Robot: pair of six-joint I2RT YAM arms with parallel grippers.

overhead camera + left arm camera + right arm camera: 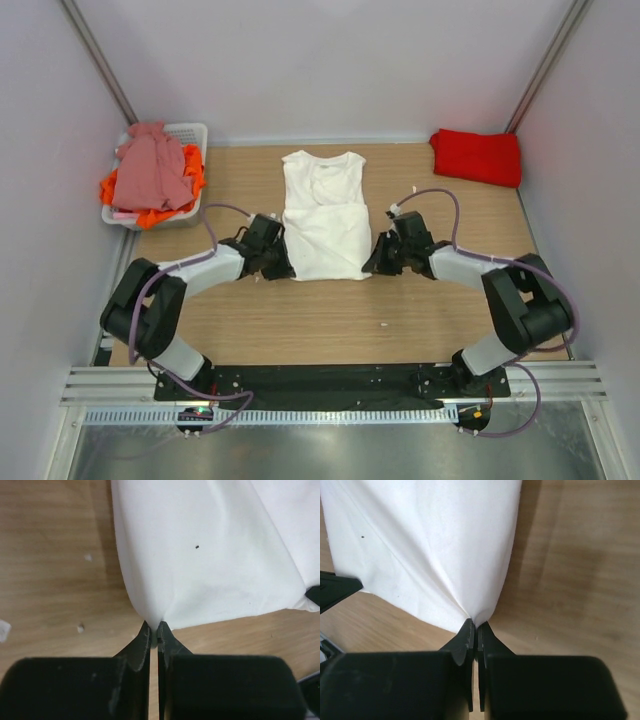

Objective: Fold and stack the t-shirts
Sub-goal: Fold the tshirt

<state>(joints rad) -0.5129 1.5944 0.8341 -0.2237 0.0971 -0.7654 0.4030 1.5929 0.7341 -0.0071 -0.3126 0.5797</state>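
**White shirt pinched at both near corners: pull towards the arms under way**

Setup, nearest first: light wooden tabletop (300, 320), both arms reaching forward and inward from the near edge.

Left gripper (154, 630): jaws clenched on the near left corner of the large white cloth t-shirt (325, 225). Cloth puckers into the fingertips.

Right gripper (474, 627): jaws clenched on the near right corner of the same shirt, with the same pucker. Both grasps look shallow, taking only the corner tip.

Shirt position: flat in the middle of the table, folded edge towards the arms, hem already turned up partway to the collar, collar at the far end. The sides look already turned in, leaving a narrow rectangle.

Step in hand (judgement): pulling the part-folded shirt nearer to the arms by its near edge.

Next move calls for: drawing both corners together at equal height back towards the arms, sliding the shirt nearer. An uneven pull would skew the edge, and a thin pinch may slip.

Far left: white slotted plastic basket (195, 130). It holds a crumpled dusty pink t-shirt (150, 170) heaped on a crumpled orange t-shirt (150, 215), both spilling over the rim and unfolded.

Far right: bright red t-shirt (477, 157), folded, lying directly on the table and in no container. This is the likely stack site.
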